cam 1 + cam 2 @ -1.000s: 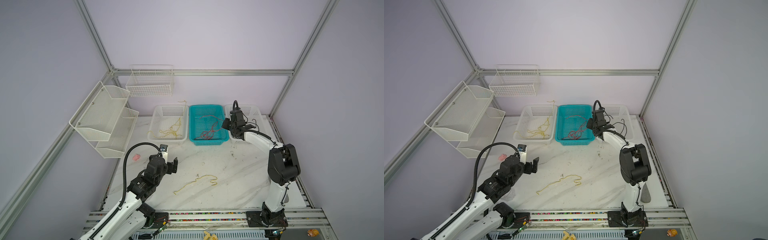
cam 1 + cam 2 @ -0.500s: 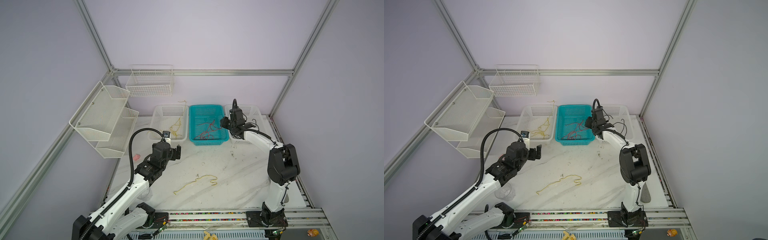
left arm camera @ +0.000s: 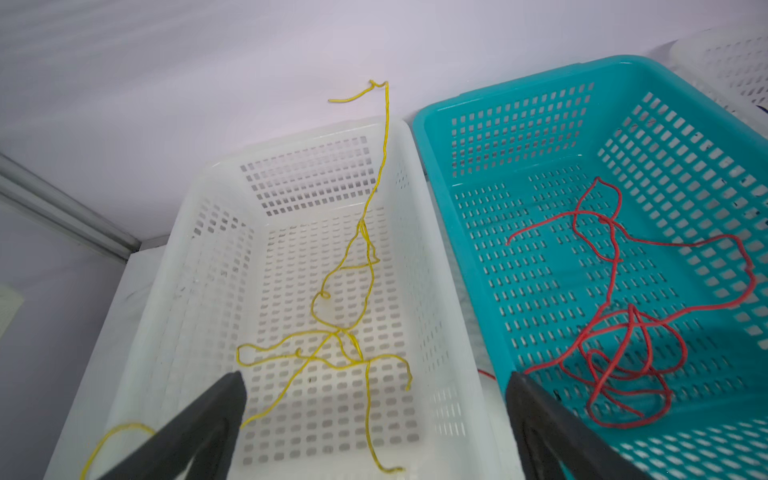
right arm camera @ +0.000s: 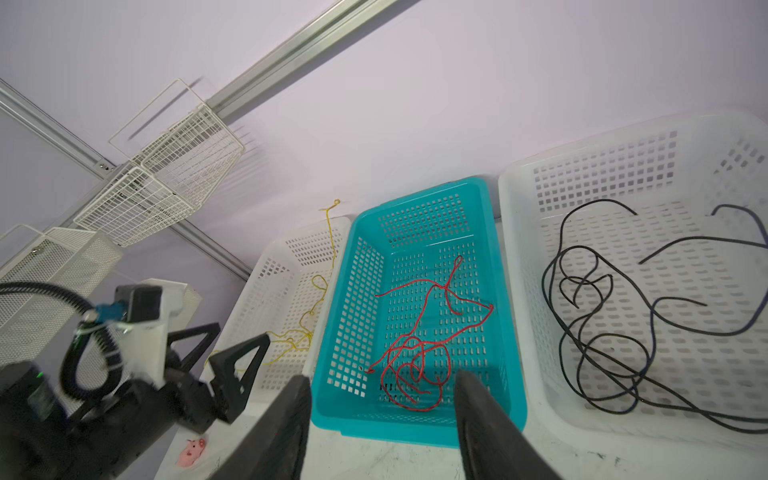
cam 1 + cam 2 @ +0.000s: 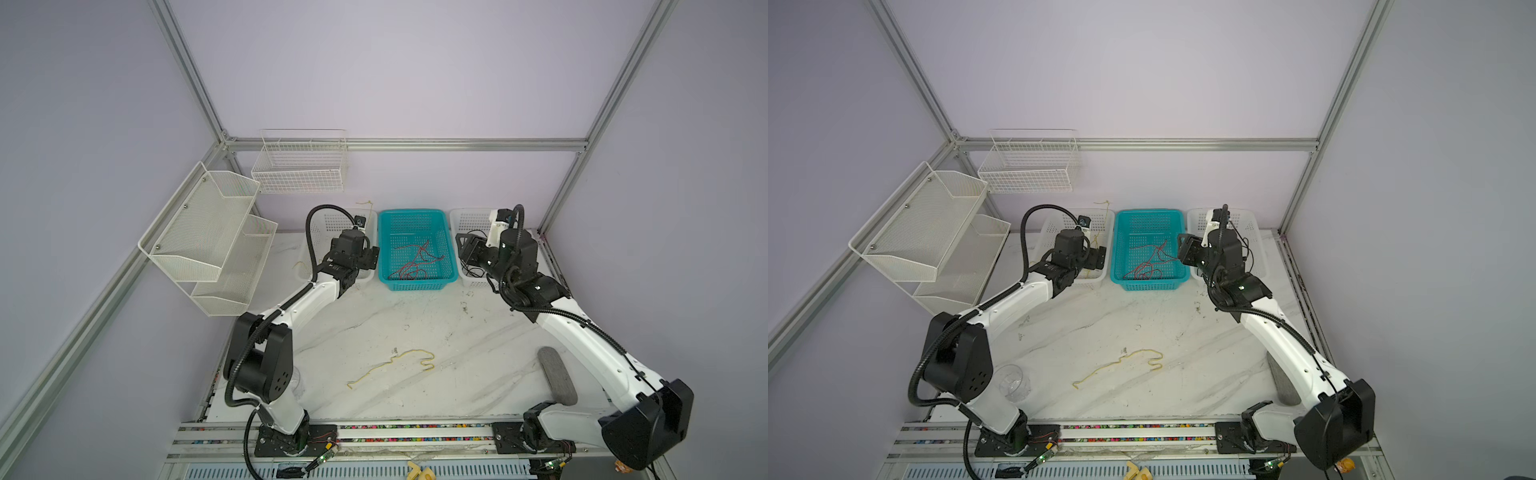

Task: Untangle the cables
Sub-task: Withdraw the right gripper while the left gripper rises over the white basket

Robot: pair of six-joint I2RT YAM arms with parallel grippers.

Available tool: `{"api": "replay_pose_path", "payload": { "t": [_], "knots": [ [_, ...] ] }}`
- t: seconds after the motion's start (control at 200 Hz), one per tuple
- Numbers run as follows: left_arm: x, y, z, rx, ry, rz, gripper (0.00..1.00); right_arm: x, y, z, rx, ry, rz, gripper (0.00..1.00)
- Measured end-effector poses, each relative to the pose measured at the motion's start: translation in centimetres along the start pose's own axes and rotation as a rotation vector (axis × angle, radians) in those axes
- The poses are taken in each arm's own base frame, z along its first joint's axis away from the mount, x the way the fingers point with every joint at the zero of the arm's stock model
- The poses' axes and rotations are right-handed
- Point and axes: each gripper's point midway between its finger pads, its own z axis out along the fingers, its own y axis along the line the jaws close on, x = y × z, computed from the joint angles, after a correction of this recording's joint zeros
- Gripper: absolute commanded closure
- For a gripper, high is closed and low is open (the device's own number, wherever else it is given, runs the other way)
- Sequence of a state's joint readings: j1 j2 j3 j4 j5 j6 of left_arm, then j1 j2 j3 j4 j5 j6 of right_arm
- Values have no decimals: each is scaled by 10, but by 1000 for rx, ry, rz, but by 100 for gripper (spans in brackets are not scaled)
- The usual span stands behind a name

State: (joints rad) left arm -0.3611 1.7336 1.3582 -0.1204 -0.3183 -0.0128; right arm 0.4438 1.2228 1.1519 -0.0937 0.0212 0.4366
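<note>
Left gripper [image 3: 374, 376]: jaws wide apart, empty, over the near end of the left white basket [image 3: 216, 257]. Tangled yellow cables [image 3: 345, 332] lie inside, one strand poking above the far rim.

Right gripper [image 4: 382, 376]: jaws parted, gripping nothing, above the near edge of the teal basket [image 4: 361, 291]. A red cable [image 4: 415, 361] lies loose inside.

Black cables [image 4: 602, 345] lie in the right white basket [image 4: 602, 166].

One yellow cable [image 5: 390, 361] lies alone on the table [image 5: 374, 316].

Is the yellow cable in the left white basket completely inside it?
Partly out: most of the yellow cable lies on the floor of the white basket, but one end rises above its far rim.
</note>
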Motion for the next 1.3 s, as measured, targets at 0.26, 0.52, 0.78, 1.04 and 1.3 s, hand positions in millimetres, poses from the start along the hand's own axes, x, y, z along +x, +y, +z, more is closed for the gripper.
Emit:
{"api": "replay_pose_path", "payload": {
  "t": [0.26, 0.52, 0.78, 1.04, 1.3],
  "knots": [
    [-26, -2, 76, 17, -29, -16, 6, 13, -2, -55, -52, -29, 5, 44],
    [-18, -15, 134, 41, -32, -16, 18, 53, -16, -81, -97, 20, 17, 48],
    [-20, -25, 168, 48, -95, -44, 28, 56, -12, -113, -176, -29, 13, 50],
    [-30, -26, 184, 31, -198, -76, 27, 80, -17, -113, -215, 1, 15, 52],
    [-42, -28, 197, 24, -283, -96, 31, 104, -25, -105, -215, 52, 11, 54]
  ]
}}
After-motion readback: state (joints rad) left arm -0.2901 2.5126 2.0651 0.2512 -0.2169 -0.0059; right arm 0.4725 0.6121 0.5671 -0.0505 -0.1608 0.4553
